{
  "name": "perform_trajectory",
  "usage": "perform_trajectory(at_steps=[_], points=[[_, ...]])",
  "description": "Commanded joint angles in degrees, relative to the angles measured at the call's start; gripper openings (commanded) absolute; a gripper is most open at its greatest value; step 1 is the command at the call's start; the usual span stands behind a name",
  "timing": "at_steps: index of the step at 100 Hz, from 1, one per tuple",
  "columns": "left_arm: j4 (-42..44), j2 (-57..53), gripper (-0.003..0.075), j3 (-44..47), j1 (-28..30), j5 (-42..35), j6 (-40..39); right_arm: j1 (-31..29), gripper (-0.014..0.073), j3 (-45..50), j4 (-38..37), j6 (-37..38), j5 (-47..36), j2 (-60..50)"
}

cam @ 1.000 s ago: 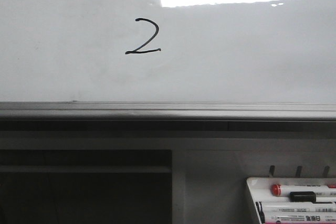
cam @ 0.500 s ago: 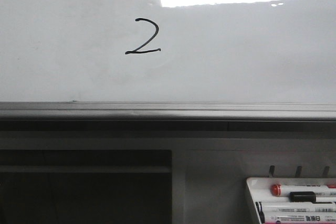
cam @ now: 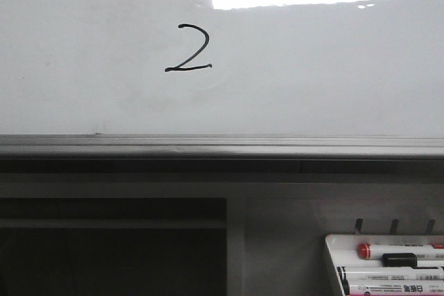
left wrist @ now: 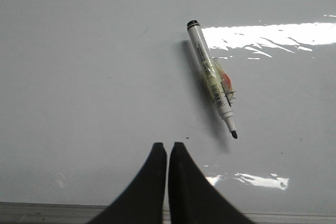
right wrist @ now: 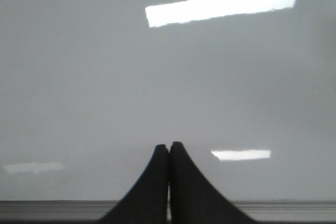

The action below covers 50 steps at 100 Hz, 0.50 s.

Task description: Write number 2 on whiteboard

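**Inspector:** Which step was in hand at that moment?

**Operator:** By my reading, the writing was finished. From the front view I saw the number 2 [cam: 189, 48] complete on the whiteboard [cam: 312, 81], curved top and flat base stroke, left of centre and well above the grey rail [cam: 222, 146]. Neither arm appeared in that view.

**Inspector:** What did the next move call for?

**Operator:** In my judgement, nothing beyond parking the arms. If tidying was wanted, I would have needed to open the left pincer and reach for the marker.

**Inspector:** State of the pincers?

**Operator:** The left gripper [left wrist: 167, 148] was clenched, fingertips together, gripping nothing. Its wrist view showed a marker [left wrist: 211, 77], uncapped, tip bare, lying loose on a glossy white surface, near the fingertips but apart from them. The right gripper [right wrist: 168, 147] was likewise closed and empty, facing bare glossy surface.

**Inspector:** Anything else?

**Operator:** A marker tray [cam: 334, 245] sat at lower right, holding several pens.
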Motion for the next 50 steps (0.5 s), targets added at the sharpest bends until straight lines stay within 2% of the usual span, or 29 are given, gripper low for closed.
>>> perform_trajectory(at_steps=[1, 8, 13, 50], points=[[-0.5, -1.5, -0.0020, 0.7, 0.1, -4.3, -0.3, -0.2, -0.0074, 1.8, 0.2, -0.4, -9.0, -1.3], [-0.5, -1.5, -0.0020, 0.7, 0.1, -4.3, -0.3, -0.2, -0.0074, 5.2, 0.3, -0.4, -14.8, -1.3], [-0.5, -1.5, -0.0020, 0.7, 0.1, -4.3, -0.3, -0.2, -0.0074, 4.7, 0.3, -0.6, -12.0, -1.3], [-0.5, -1.5, -0.0020, 0.7, 0.1, -4.3, -0.3, -0.2, -0.0074, 5.0, -0.3, -0.8, -13.5, -1.3]])
